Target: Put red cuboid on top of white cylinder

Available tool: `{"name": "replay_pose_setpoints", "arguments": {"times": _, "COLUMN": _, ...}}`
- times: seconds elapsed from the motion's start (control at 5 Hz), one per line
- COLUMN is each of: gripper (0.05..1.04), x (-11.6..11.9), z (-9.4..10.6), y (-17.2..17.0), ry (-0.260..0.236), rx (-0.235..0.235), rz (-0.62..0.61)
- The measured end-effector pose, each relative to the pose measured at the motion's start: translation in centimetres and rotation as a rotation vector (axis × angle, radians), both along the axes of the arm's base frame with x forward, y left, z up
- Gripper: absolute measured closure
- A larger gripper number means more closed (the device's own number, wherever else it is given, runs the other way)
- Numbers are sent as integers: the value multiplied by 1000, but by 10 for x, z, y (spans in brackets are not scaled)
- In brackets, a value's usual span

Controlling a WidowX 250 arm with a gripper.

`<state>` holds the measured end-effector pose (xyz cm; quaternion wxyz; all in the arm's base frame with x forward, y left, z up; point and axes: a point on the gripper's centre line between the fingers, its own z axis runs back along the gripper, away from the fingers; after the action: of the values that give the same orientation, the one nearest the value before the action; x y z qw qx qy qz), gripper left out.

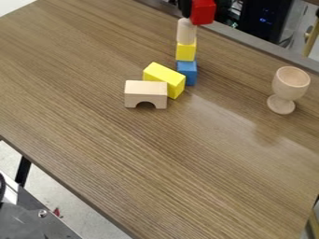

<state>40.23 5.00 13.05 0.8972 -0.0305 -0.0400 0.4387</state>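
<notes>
Brown table; red cuboid at gripper, near top of white cylinder.

The robot's tool was black, very dark all over the part that peeked in. That part was thin, taller than it was wide. Its little bits were too dark to make out.

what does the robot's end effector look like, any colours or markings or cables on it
The end effector, at the top edge of the view, is black, a narrow dark piece. No markings or cables can be made out on it, and its finer shape is too small to tell.
</notes>
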Motion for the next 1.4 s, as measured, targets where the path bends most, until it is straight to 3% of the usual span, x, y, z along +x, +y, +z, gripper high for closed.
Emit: {"name": "replay_pose_setpoints", "arguments": {"times": 1.4, "gripper": 478, "x": -4, "z": -16, "y": 2, "ry": 43, "rx": -11, "rz": -2}}
